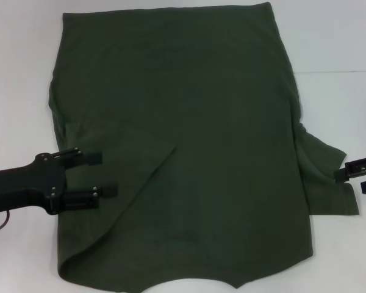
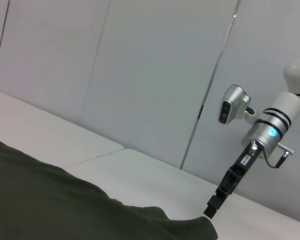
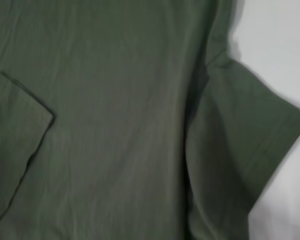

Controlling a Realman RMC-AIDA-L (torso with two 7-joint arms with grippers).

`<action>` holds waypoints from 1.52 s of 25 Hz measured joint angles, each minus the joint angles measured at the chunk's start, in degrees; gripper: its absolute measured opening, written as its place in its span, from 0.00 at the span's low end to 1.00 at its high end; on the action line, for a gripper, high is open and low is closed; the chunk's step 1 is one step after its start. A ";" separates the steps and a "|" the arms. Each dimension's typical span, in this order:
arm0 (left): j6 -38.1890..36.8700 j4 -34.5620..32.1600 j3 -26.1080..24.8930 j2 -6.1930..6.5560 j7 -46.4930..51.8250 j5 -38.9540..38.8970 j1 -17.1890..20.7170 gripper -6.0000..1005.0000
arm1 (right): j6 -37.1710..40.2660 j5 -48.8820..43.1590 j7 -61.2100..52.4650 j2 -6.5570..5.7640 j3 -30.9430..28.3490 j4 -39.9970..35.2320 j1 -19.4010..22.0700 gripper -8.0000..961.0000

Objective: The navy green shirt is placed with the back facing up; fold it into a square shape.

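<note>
Shirt (image 1: 189,140) collar cut off; left gripper (image 1: 107,174) released, right gripper (image 1: 358,177) open.

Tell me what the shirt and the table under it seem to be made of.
The shirt looks like soft knit cloth, probably cotton, matte dark olive: it drapes limply, creases near the right sleeve and shows a stitched hem there. The table looks like a hard, smooth white board, perhaps laminate, with a thin seam and a faint sheen; its exact material is open.
</note>
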State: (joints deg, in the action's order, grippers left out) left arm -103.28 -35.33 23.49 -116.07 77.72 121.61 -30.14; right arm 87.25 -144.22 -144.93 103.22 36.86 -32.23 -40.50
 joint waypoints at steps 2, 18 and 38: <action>0.02 0.00 -0.06 -0.08 -0.01 -0.17 0.00 0.91 | -0.92 -0.05 0.52 0.16 0.04 0.63 -0.08 0.80; 0.64 0.00 -0.12 -0.12 0.05 -0.34 -0.08 0.90 | -4.10 0.18 2.77 1.28 -0.01 3.40 -0.58 0.79; 0.99 0.00 -0.11 -0.12 -0.03 -0.33 -0.18 0.90 | -5.14 -0.18 2.80 1.98 0.06 3.52 -0.72 0.55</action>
State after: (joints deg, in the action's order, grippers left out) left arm -102.30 -35.33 23.37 -116.19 77.69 121.28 -30.32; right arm 82.11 -144.40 -142.13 105.20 36.92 -28.72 -41.22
